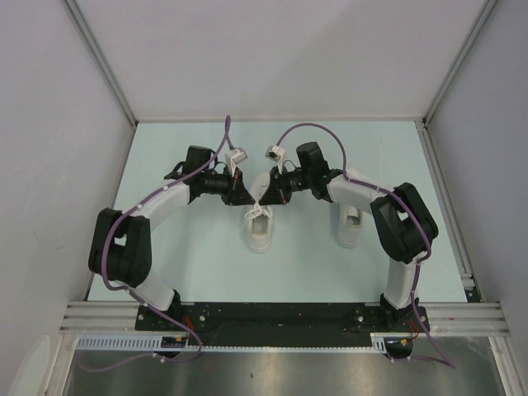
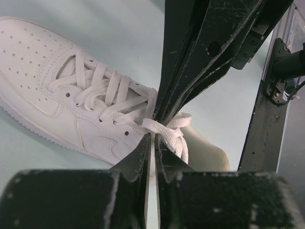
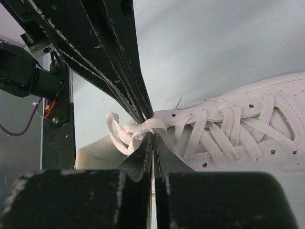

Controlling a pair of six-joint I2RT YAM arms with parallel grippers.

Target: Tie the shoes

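here both arms lean in over one white shoe (image 1: 262, 233) lying around the middle of the table (image 1: 330, 148), and their tips meet just above its tongue. the left gripper (image 2: 152, 139) is pinched almost fully closed, with a thin white strip of the laces (image 2: 164, 128) caught between its two black fingers. the right gripper (image 3: 152, 139) comes at the same shoe from the opposite side, and its fingers are pressed together too, squeezing a bunched loop of lace at the top eyelets. the two pairs of tips touch or nearly touch at that bunch, right over the shoe's opening. below the bunch the laces cross back and forth in neat rows down towards the toe, which is dotted with small holes. the shoe lies flat on its sole, with its heel towards the arm bases. the second shoe (image 1: 350, 224) stands to the right of the first one, well apart from it, partly under the right arm, pointing the same way. no writing on either shoe can be read.
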